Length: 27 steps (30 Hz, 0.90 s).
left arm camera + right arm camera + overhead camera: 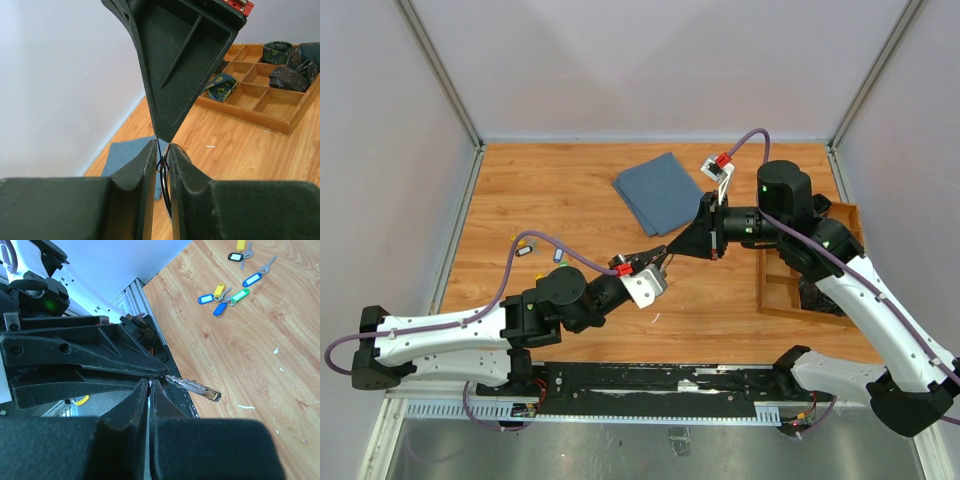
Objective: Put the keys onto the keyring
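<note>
Left wrist view: left gripper (pixel 163 154) jaws are clamping nearly closed on the keyring (pixel 164 182), w/ the thin wire standing edge-on btwn the two pads at bottom centre. Right gripper (pixel 163 133) is coming down from the top of the frame, tip touching or just above the ring's top edge. Its jaws are pressing together w/ only a sliver of gap, and they look to be pinching the ring wire too, tho the contact itself is hidden. In the right wrist view the chain bit (pixel 195 386) is sticking out to the right of where both tips are meeting, hanging free.

Progress, as a judgement: early. No tag is showing on the ring in any view. The keys (pixel 220 291) are lying loose on the bench (pixel 570 190), in the upper right of the right wrist view and at mid-left in the top view, well apart from both grippers. So the ring is being held and prob opened; every key is yet to be threaded.

Pose, top view: left arm is reaching from lower left toward centre, and right arm is rising from lower right, then turning its wrist leftward, so the grippers are meeting nose to nose at frame centre. Blue cloth (pixel 658 190) is lying above them, and the wooden tray (pixel 240 114) is sitting at right.
</note>
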{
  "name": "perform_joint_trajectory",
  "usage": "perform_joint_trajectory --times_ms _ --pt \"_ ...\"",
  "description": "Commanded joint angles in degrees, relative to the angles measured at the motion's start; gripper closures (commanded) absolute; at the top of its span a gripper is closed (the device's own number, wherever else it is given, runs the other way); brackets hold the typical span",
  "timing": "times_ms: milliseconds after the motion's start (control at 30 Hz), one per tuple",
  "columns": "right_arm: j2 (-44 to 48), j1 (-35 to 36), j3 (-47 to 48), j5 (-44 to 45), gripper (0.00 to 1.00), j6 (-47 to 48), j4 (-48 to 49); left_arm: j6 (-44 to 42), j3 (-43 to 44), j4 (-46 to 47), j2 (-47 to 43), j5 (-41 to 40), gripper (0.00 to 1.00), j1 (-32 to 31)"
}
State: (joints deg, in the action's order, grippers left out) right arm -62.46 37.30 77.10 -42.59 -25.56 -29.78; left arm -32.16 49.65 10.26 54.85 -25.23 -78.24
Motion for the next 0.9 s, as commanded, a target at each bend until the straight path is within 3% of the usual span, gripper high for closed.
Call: perform_joint_trajectory --times_ms 0,700,867 --pt "1.28 0.56 0.72 -1.99 0.99 -1.19 3.14 -0.17 0.71 2.39 -0.79 -0.93 0.8 -0.28" --pt "1.55 -0.03 1.5 -1.97 1.0 -1.03 2.27 -0.29 0.11 3.42 -1.15 -1.97 0.79 -0.25" --pt "1.6 -0.19 1.55 -1.9 1.0 -0.79 2.06 -0.36 0.01 3.66 -1.15 -2.38 0.89 -0.25"
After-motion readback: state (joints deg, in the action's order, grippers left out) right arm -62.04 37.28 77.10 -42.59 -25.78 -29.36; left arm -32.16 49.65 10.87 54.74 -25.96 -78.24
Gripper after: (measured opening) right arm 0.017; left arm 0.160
